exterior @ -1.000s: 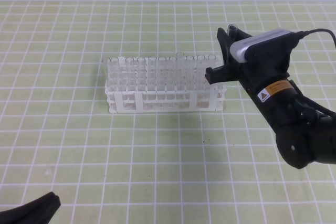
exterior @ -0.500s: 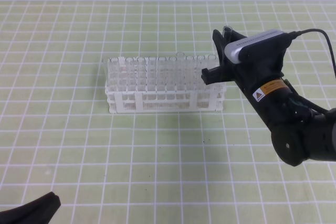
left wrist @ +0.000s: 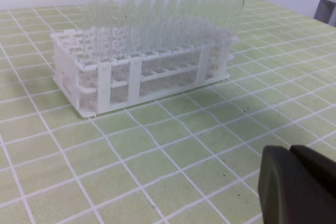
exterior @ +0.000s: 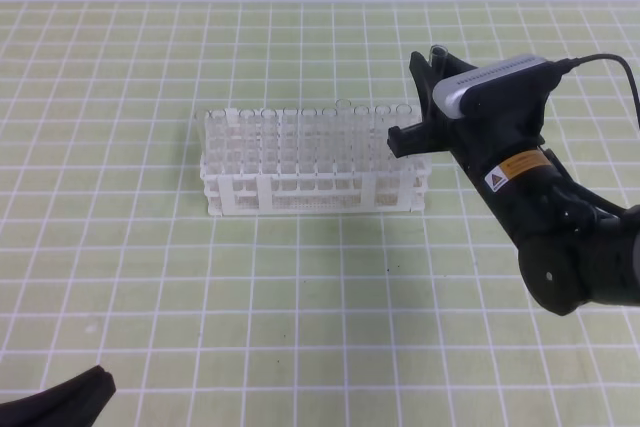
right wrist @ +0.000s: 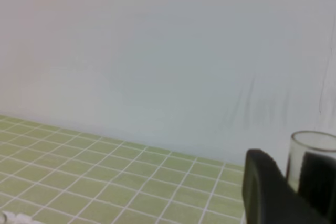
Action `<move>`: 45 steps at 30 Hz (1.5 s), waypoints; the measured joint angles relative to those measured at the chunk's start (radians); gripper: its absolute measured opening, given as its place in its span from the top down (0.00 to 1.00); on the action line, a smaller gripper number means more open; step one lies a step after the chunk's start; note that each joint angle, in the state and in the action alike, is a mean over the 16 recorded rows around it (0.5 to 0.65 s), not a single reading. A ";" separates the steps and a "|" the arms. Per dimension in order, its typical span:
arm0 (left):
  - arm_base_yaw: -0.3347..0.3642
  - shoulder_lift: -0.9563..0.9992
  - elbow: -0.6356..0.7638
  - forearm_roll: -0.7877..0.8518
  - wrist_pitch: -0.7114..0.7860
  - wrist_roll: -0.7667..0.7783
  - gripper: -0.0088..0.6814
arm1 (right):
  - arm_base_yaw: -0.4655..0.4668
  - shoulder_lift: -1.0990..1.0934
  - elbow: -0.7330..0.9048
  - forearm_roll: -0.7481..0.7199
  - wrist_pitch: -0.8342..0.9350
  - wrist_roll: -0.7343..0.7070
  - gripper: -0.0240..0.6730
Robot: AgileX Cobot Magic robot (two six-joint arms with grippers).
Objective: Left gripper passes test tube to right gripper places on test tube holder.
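One test tube is held upright by the right gripper, only its open rim showing above the black fingers in the high view; in the right wrist view the same clear rim stands between the dark fingers, which are closed partway around the glass. The tube sits just above and beside the right end of the single test tube holder, a white lattice rack that rests on the green gridded mat. The rack already carries a front row of clear tubes, roughly ten as far as can be counted; their exact number is hard to fix because the glass overlaps. From the left wrist view the holder stands in the middle distance with those tubes upright in it. Two arms are present. The right arm, with silver-grey top and orange label, reaches in from the right edge. The left gripper appears only as a dark mass at the lower corner, well apart from the rack, its jaws fully closed on nothing; in the high view it lies at the bottom left edge.
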 joint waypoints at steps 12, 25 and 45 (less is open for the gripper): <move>0.000 0.001 0.001 0.000 -0.001 0.000 0.99 | -0.003 0.015 -0.022 -0.001 0.001 0.002 0.83; 0.000 -0.001 -0.002 0.000 0.002 0.001 0.99 | -0.008 0.035 -0.024 -0.002 0.002 0.004 0.83; 0.000 0.000 -0.001 0.000 0.001 0.002 0.99 | -0.009 0.057 -0.024 -0.017 0.001 0.005 0.83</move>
